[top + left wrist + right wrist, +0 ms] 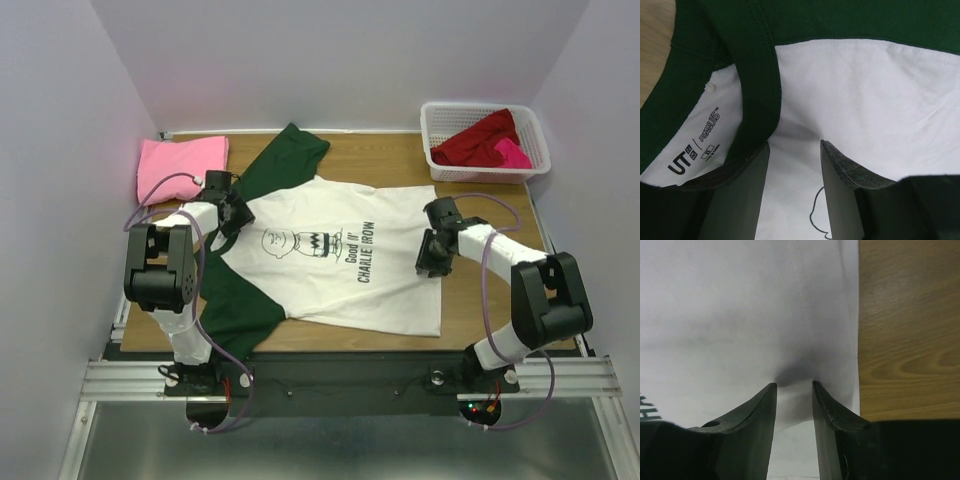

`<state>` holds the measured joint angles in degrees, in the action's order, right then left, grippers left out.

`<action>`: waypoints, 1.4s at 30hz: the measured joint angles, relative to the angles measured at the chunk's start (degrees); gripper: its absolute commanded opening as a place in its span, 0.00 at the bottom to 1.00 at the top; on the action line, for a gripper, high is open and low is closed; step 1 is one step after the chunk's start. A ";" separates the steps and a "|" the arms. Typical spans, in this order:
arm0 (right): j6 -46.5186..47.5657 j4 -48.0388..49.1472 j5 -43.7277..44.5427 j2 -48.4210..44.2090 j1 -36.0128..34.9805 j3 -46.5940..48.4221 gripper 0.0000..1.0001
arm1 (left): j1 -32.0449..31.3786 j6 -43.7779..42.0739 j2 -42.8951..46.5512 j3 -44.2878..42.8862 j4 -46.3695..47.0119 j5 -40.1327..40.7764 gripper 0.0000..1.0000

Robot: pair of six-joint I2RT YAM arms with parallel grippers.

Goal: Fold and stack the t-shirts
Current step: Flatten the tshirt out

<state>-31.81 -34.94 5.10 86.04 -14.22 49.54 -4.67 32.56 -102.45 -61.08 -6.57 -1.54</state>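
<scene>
The white t-shirt with dark green sleeves and black Charlie Brown print [340, 265] lies spread flat on the wooden table, collar to the left. My left gripper [235, 216] is down at the collar. In the left wrist view it [795, 143] is open, white cloth shows between the jaws, and the green collar band [757, 75] runs onto the left finger [747, 180]. My right gripper [432, 262] rests on the shirt's hem side. In the right wrist view it [794, 384] is open with a narrow gap, tips pressed on slightly puckered white cloth [740, 305]. A folded pink t-shirt [178, 166] lies at the back left.
A white lattice basket [485, 160] at the back right holds a dark red t-shirt [478, 142] and a magenta one [512, 153]. Bare wood [910, 330] shows just right of the hem. Grey walls close in the left, back and right sides.
</scene>
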 measured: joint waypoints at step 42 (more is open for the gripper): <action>-2.75 -9.22 4.35 -6.78 0.37 -4.24 0.35 | -3.52 -9.03 40.22 23.67 -0.31 5.14 0.70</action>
<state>-34.57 -44.16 9.45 79.26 -13.85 45.30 -8.19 23.53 -62.24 -37.41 -6.87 3.60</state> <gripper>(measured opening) 0.351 0.702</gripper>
